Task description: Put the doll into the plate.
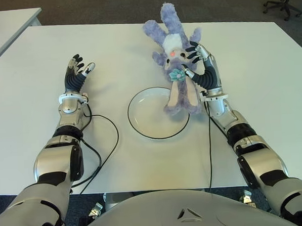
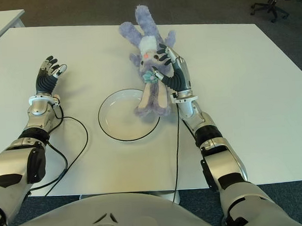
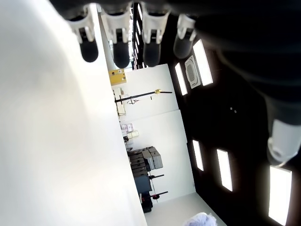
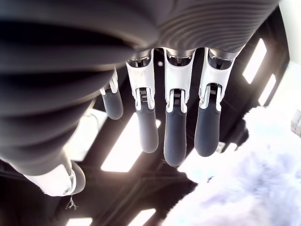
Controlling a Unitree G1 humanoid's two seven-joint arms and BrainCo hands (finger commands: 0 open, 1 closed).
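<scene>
A: Near the tabletop's middle, is the doll in the plate yet?

B: Partly: its ears drape over the plate's right rim, legs toward the far edge. The right robot hand shows beside it, fingers extended, gripping nothing.

A: Textures?

B: Shaggy lilac plush; smooth, round, dark-rimmed white plate. The left robot hand shows open by the left edge.

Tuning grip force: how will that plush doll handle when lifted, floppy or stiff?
Probably floppy: the doll is shaggy plush, its limbs splay loosely and its ears trail onto the plate. Likely light and compressible. The right hand shows beside it, fingers extended; contact unclear.
</scene>
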